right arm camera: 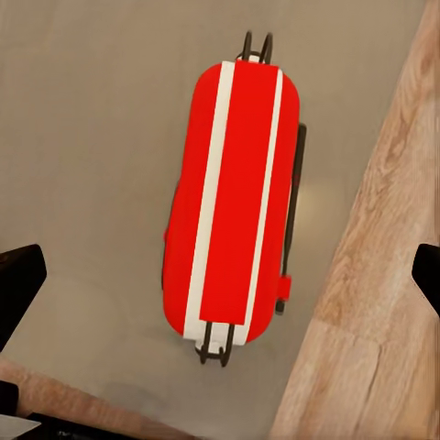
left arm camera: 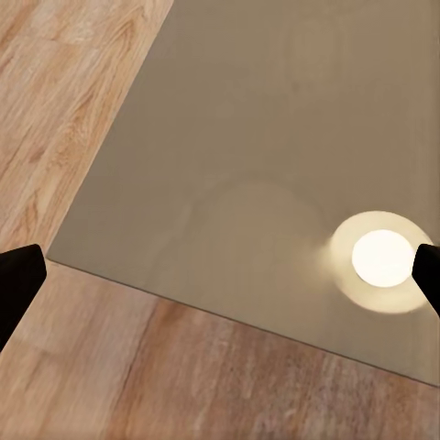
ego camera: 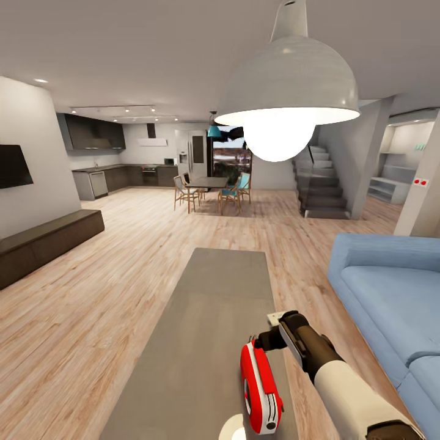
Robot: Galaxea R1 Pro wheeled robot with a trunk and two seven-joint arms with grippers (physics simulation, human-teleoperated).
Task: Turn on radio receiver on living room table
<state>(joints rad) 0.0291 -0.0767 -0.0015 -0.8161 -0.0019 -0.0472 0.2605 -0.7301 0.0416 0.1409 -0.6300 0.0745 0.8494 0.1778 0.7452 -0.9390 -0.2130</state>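
Radio receiver: the small red rounded-corner radio receiver (ego camera: 261, 391) with white bands stands on its edge at the lower centre of the head view, near the right edge of the table; in the right wrist view the radio receiver (right arm camera: 233, 197) is seen from above, thin dark wire handle ends showing at both ends.
Table: the long low grey glossy-topped table (ego camera: 201, 318) runs from the lower middle of the head view up toward the centre; a round bright lamp reflection lies on its top in the left wrist view (left arm camera: 229, 137).
Right end effector: the black right end effector (ego camera: 260, 342) sits just above the radio's far end in the head view; its fingers (right arm camera: 18, 284) stand wide apart at the frame edges in the right wrist view, holding nothing.
Left end effector: its dark fingertips (left arm camera: 18, 284) sit far apart at both sides of the left wrist view, spread wide over the table edge and floor.
Floor: light wood plank floor (ego camera: 122, 256) around the table.
Sofa: blue sectional sofa (ego camera: 391, 299) at the right.
Lamp: white dome pendant lamp (ego camera: 287, 91) at upper centre, lit.
Background: dark low bench (ego camera: 49, 241) at left; dining table with chairs (ego camera: 211, 186) beyond.
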